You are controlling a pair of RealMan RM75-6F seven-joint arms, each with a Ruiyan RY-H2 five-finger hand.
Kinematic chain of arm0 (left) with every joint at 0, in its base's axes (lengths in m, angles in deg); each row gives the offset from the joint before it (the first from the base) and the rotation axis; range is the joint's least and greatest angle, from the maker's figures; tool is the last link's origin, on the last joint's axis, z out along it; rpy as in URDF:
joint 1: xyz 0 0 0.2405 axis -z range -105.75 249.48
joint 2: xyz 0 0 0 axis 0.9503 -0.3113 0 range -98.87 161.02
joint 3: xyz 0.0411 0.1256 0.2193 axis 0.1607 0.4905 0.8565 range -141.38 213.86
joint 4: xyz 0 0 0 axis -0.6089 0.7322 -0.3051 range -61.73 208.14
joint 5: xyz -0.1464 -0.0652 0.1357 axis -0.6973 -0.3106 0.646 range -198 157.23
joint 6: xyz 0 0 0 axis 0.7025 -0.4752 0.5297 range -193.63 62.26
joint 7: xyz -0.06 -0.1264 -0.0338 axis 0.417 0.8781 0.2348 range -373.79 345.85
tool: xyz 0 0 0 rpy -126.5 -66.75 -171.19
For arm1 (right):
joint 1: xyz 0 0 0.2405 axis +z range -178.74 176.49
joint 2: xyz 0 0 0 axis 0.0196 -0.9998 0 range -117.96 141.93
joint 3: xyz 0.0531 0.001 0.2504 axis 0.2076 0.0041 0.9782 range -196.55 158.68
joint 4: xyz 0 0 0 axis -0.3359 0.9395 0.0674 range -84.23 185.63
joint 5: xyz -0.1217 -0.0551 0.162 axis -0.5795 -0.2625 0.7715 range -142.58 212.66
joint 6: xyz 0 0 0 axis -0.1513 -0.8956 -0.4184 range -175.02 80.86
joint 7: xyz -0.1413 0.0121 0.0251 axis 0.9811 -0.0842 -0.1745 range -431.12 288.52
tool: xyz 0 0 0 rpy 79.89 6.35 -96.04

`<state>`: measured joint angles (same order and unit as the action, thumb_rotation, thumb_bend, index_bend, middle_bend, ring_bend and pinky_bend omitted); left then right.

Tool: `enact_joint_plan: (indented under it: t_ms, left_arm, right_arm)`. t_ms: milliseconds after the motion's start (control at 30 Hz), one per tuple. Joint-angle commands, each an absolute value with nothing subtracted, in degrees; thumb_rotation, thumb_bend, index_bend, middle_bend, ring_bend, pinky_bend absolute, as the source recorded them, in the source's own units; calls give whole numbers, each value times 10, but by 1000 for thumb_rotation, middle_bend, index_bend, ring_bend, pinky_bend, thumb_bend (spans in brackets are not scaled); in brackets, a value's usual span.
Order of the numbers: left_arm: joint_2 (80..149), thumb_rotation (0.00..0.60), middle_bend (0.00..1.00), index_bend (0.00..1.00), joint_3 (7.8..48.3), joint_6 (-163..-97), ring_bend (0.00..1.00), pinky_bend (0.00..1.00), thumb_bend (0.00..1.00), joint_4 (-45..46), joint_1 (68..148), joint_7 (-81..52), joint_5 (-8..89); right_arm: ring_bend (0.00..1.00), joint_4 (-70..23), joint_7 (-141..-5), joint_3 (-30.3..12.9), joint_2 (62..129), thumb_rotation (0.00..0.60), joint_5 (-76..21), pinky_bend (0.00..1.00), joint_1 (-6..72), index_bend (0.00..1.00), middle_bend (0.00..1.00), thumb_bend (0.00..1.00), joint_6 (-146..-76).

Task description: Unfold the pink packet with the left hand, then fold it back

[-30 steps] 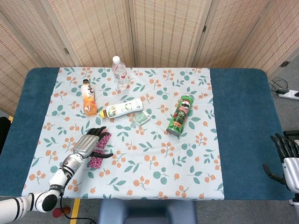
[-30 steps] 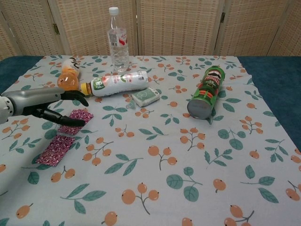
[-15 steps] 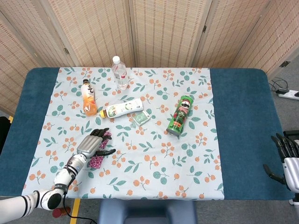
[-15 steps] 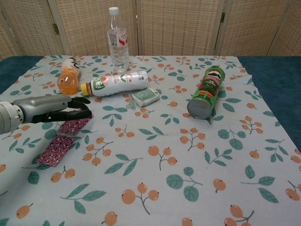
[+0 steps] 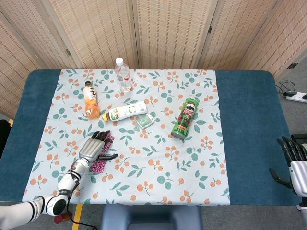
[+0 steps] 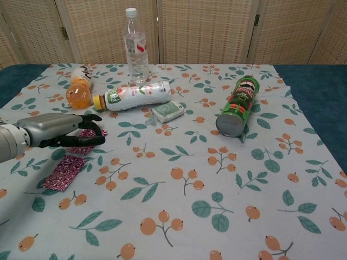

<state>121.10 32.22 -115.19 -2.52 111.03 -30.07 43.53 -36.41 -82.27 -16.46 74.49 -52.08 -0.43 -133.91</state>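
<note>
The pink packet (image 6: 64,170) lies lengthwise on the flowered cloth at the near left, also visible in the head view (image 5: 100,164). My left hand (image 6: 62,131) lies low over its far end, with that end caught between the thumb below and the fingers (image 6: 91,117) above. In the head view the left hand (image 5: 92,149) covers the packet's upper half. My right hand (image 5: 291,160) hangs off the table's right edge, fingers apart and holding nothing.
An orange drink bottle (image 6: 78,86), a white bottle (image 6: 135,96) on its side, a small green pack (image 6: 168,111) and an upright water bottle (image 6: 135,46) lie beyond the packet. A green crisp can (image 6: 237,105) lies at centre right.
My left hand has come down from above the packet onto its far end, and thumb and fingers have stayed open. The right hand has not moved.
</note>
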Motion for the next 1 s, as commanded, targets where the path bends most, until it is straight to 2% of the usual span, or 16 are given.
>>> enact_joint_plan:
  t_ms: [33,1000]
  left_arm:
    - [1213,0,0,269,322,-1153,0,0,72,-22,1109,-302,434]
    - [1183,0,0,265,327,-1144,0,0,73,26,1078,-275,420]
  right_arm:
    - [22,-365,-822,-165,745,600,-521,0,-4,40,60,335,-1339]
    - [22,-379,-809,-163,741,600,-525,0,-3,39,60,335,-1343]
